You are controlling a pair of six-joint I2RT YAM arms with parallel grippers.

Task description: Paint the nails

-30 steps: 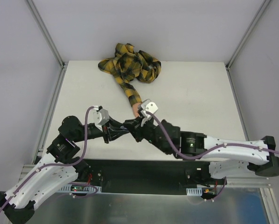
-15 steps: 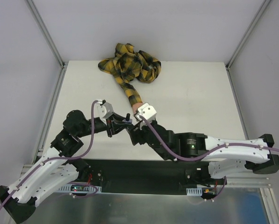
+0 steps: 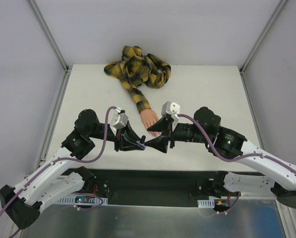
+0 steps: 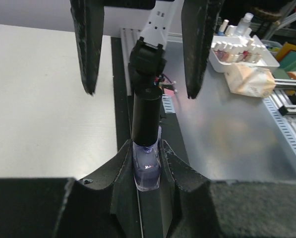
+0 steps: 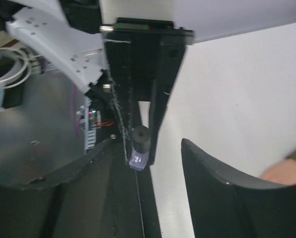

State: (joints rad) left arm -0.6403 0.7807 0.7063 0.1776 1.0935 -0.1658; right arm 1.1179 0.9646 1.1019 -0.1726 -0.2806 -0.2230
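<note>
**Jaws.** Left gripper: clamped on the body of the bottle, 1 finger on each side. Right gripper: fingers apart, flanking the cap with a gap on both sides and touching nothing.

**Item 1. Table**. White top. Both arms reach in from the near edge and meet near the middle.

**Item 2. Plaid sleeve**. Yellow and black, bunched at the far edge, with 1 strip trailing nearward to the wrist.

**Item 3. Mannequin hand**. Peach, lying at mid-table with its fingers pointing near, just beyond the 2 grippers.

**Item 4. Bottle**. Small, purple glass, held on the near side of the hand and slightly left of it.

**Item 5. Cap**. Long and black, pointing mostly up, just left of the open right gripper's fingertips.

**Item 6. The nails.** At the near fingertips, partly hidden under the right gripper. They are too small to make out, so their painted state cannot be told.

**Step judged:** uncapping.

**Handling note:**
- Advance the right gripper across the cap's axis until the cap is well between its fingers, then close squarely on it.
- Twist about that same axis while the left grip holds firm.
- Draw the brush straight out, clear of the neck, and keep the open neck from tipping downward.
</note>
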